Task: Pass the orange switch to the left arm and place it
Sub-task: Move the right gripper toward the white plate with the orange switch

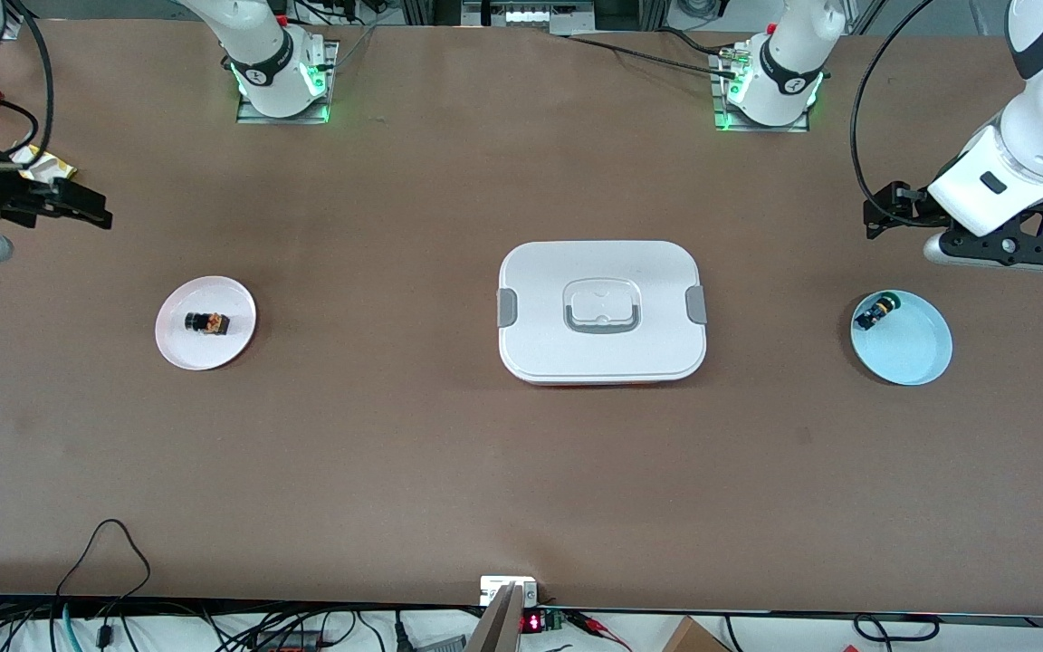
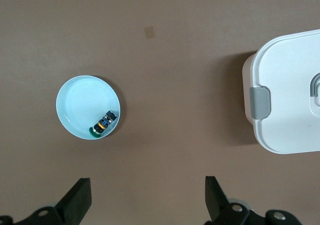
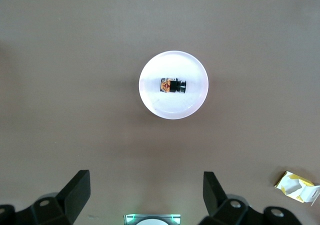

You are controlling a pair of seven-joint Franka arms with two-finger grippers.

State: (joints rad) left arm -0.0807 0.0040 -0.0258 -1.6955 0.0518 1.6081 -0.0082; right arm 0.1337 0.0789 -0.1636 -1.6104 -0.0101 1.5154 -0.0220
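Observation:
The orange switch [image 1: 206, 322] lies on its side on a small pink-white plate [image 1: 179, 349] toward the right arm's end of the table. It also shows in the right wrist view [image 3: 172, 85], on the plate [image 3: 172, 110]. My right gripper [image 1: 87, 206] hangs open and empty over bare table near that plate; its own view shows the jaws wide apart [image 3: 146, 177]. The white box [image 1: 540, 281] stands closed at the table's middle. My left gripper [image 1: 884, 213] is open and empty over bare table at the left arm's end [image 2: 148, 185]. The box's end shows in the left wrist view [image 2: 290, 85].
A light blue plate [image 1: 915, 358] at the left arm's end holds a small black switch with blue and green parts [image 1: 876, 312]; both show in the left wrist view, plate [image 2: 80, 97] and switch [image 2: 104, 123]. A crumpled yellow wrapper [image 1: 43, 166] lies near the right gripper.

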